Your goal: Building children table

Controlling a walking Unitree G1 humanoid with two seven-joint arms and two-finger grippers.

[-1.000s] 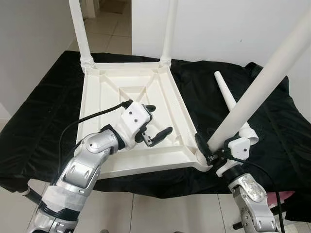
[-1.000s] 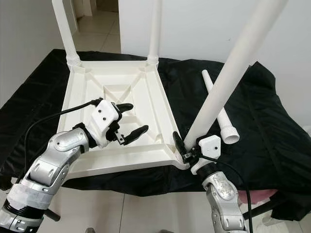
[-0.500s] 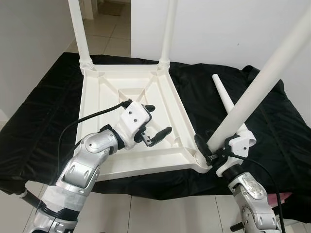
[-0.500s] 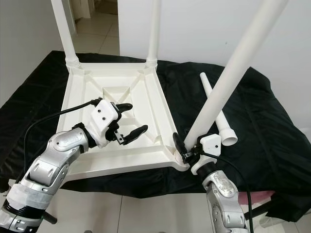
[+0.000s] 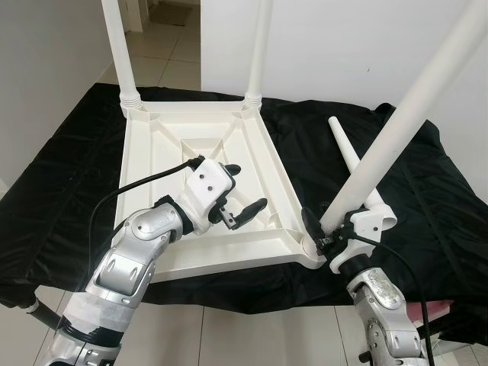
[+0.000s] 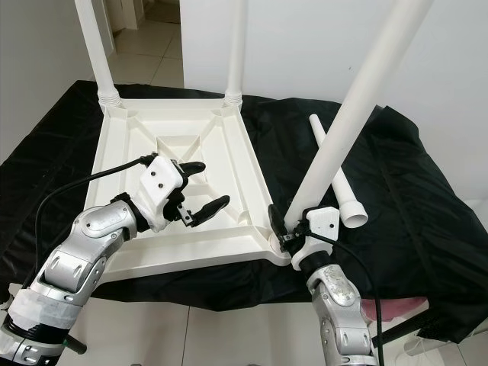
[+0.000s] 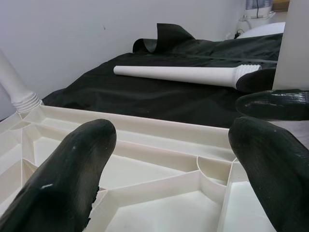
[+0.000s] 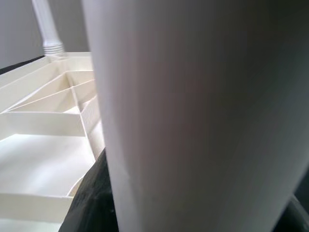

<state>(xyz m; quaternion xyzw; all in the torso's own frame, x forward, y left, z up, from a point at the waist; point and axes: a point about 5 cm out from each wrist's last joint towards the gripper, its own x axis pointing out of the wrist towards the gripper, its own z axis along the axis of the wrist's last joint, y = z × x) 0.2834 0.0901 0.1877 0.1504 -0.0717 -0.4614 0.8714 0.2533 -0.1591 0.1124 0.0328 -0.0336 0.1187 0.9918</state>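
Observation:
A white plastic tabletop (image 5: 164, 149) lies upside down on a black cloth, with two white legs (image 5: 116, 46) standing in its far corners. My right gripper (image 5: 329, 238) is shut on a third white leg (image 5: 404, 114), which leans up to the right with its foot at the near right corner socket (image 5: 309, 248). My left gripper (image 5: 242, 194) hovers open over the tabletop's ribbed underside, nothing between its fingers (image 7: 72, 169). A fourth leg (image 5: 352, 168) lies loose on the cloth to the right.
The black cloth (image 5: 427, 206) covers a low surface whose front edge drops to a tiled floor (image 5: 229, 335). A white wall (image 5: 343, 53) stands behind. A doorway (image 5: 164, 23) opens at the far left.
The whole view has shifted slightly, so the camera moved. The held leg has tipped a little more upright at the corner socket. My left gripper holds its place.

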